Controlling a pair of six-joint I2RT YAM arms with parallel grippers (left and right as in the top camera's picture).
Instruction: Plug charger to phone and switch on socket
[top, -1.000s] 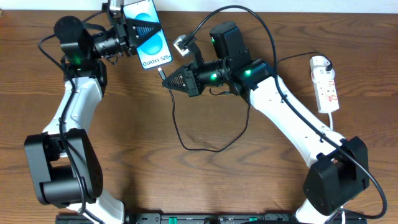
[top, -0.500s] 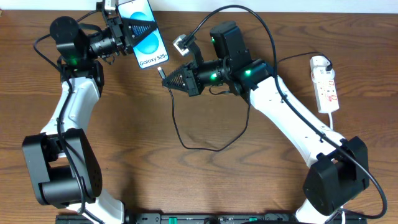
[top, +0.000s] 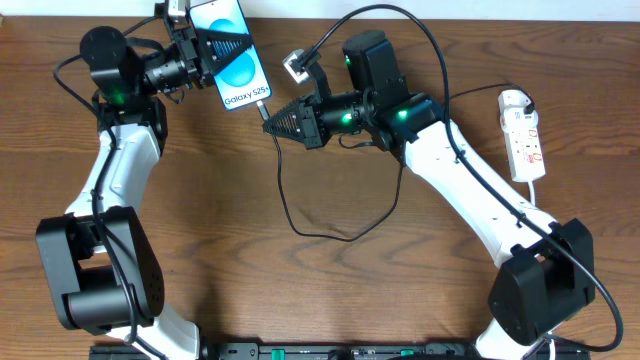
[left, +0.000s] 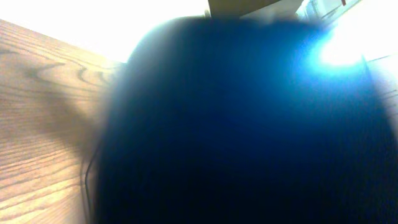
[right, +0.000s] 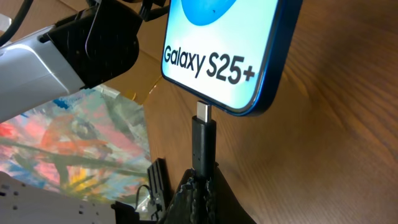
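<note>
Step 1, plugging in: left gripper clamps the phone; right gripper pinches the charger, tip at the port, not seated; next calls for a straight push; socket unswitched.

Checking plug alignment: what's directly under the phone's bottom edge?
The charger plug tip, pinched by the right gripper, meets the phone edge. The port itself is covered, so seating is unclear.

Approaches to the phone:
- Left side: was blocked by the left gripper, clamped on the phone's upper half.
- Bottom edge: was taken by the charger tip and the right gripper pinching it.
- Further below: a cable loop lay across the table, with bare wood showing lower-left.
- Far right: the right arm stood between the phone and the socket.
</note>
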